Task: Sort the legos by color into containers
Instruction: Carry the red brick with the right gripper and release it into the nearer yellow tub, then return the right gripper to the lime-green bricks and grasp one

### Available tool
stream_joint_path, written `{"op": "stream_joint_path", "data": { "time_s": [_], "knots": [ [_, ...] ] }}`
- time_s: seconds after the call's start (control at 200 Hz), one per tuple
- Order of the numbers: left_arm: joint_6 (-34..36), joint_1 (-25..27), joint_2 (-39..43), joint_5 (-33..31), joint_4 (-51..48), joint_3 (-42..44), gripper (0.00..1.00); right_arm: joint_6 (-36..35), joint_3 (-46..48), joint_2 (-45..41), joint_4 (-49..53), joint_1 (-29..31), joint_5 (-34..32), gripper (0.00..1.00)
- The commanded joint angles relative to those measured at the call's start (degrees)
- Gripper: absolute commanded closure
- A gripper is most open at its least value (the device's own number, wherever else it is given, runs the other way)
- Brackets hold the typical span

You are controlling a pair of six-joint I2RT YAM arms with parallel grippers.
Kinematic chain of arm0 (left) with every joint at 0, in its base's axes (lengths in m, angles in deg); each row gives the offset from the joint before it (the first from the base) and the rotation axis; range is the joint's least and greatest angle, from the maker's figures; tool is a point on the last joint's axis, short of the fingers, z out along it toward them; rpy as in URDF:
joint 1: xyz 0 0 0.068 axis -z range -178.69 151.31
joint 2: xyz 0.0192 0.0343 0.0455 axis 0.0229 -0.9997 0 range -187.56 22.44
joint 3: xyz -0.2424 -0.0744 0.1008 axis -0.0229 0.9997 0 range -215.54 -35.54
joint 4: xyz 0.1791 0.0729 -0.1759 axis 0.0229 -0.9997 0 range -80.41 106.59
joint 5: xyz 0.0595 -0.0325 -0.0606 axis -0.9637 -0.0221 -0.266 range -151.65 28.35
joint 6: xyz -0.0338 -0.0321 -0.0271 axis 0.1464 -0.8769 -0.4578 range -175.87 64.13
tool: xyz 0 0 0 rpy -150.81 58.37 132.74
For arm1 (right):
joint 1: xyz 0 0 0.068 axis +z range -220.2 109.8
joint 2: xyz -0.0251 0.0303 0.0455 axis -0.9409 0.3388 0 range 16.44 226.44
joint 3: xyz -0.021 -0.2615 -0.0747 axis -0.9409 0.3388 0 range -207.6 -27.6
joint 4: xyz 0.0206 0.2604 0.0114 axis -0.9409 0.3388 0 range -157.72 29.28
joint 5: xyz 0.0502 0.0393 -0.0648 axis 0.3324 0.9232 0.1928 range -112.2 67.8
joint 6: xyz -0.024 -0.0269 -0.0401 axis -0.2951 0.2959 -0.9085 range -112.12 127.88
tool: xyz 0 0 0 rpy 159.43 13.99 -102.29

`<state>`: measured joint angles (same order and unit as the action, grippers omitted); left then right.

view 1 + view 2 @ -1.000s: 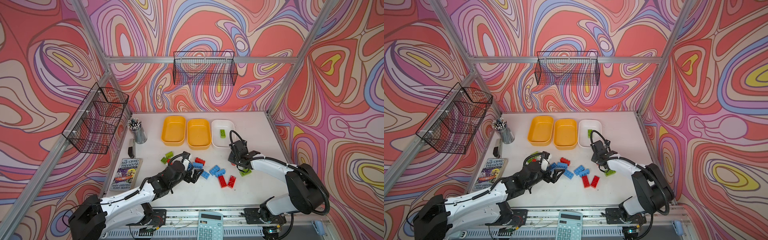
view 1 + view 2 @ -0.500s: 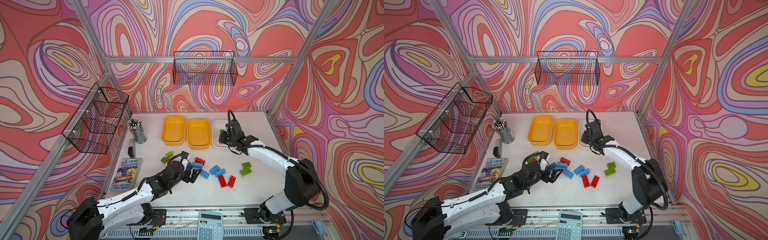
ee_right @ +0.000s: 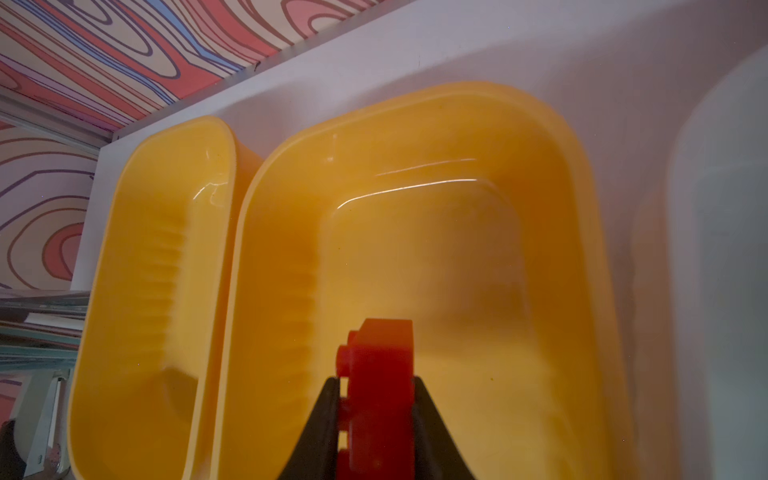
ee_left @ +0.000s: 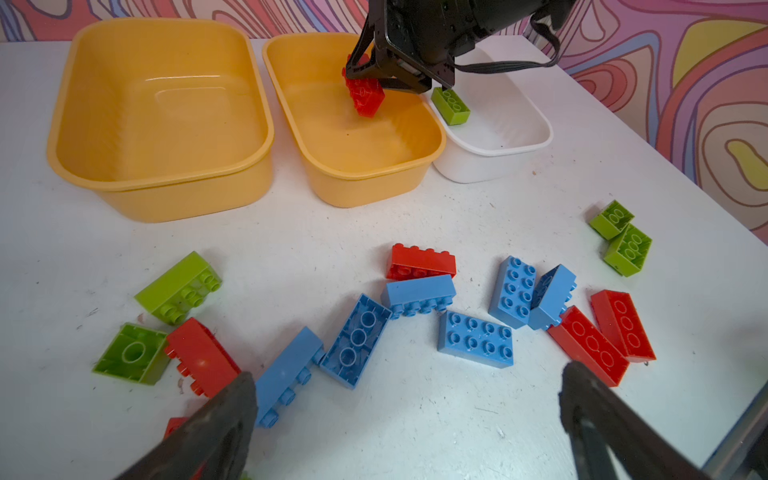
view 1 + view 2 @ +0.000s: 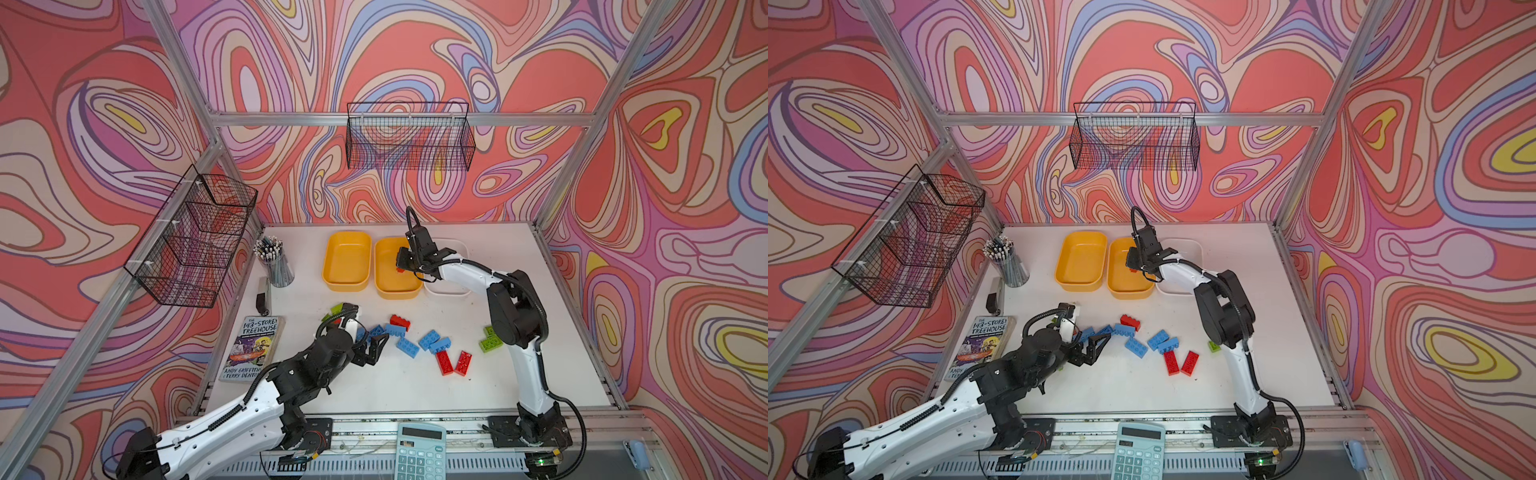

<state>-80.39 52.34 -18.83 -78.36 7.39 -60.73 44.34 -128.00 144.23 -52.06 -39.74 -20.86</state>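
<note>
I see a white tabletop (image 5: 374, 395) inside an aluminium-framed cell, with walls papered in red, lilac and blue swirls.

Nearest me, a calculator (image 5: 419, 451) lies on the front rail. Just beyond it the left gripper (image 5: 379, 348) hangs low over the near-left end of the scattered bricks. Its jaws are spread wide with nothing between them.

The loose legos (image 4: 473, 338) lie across mid-table:
- Six light blue bricks form a ragged row, with one red against the row's far side.
- Two red lie side by side to the right, and two green touch each other beyond them.
- At least two green and two red lie at the left.

Beyond these, three trays stand in a row, long sides close together.
- **Left yellow tray (image 4: 162, 183):** shows only its bare floor.
- **Middle yellow tray (image 4: 361, 166):** the right gripper (image 3: 376, 384) is above it, fingers pressed onto a red brick (image 4: 365, 97). The brick hangs within the tray's outline, clear of the floor. I cannot tell whether it is below the rim.
- **White tray (image 4: 498, 149):** holds one green brick (image 4: 451, 106), studs up, close to the wall nearest the middle tray.

Farthest back, a pencil cup (image 5: 276, 266) stands at the rear left and a wire basket (image 5: 409, 137) hangs on the rear wall.
</note>
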Motion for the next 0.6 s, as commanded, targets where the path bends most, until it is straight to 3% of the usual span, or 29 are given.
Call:
{"op": "stream_joint_path", "data": {
  "time_s": [0.0,0.08,0.14,0.245,0.391,0.596],
  "knots": [
    [-1.32,0.26,1.42,-3.24,-4.95,-0.61,0.00,-1.07,-4.60,2.34,1.71,-0.05,2.31,0.61],
    [-0.95,0.22,1.31,-3.39,-4.85,-0.96,0.00,-1.20,-3.54,0.75,0.25,0.04,2.72,0.43],
    [-0.32,0.22,0.46,-2.61,-4.08,-1.30,0.00,-1.76,-1.72,-1.90,-0.19,0.04,1.83,0.36],
    [0.42,0.22,-2.19,-1.13,-1.53,-1.76,0.00,-4.23,2.72,-7.61,1.61,0.04,-1.48,0.33],
    [1.14,0.24,-7.15,3.11,3.74,-2.54,0.00,-6.11,17.75,-20.56,4.92,-0.04,-10.78,0.30],
    [1.22,0.85,-15.54,11.34,12.52,-3.37,0.00,-1.43,40.70,-40.50,12.52,-0.78,-24.07,0.24]
  ]
}}
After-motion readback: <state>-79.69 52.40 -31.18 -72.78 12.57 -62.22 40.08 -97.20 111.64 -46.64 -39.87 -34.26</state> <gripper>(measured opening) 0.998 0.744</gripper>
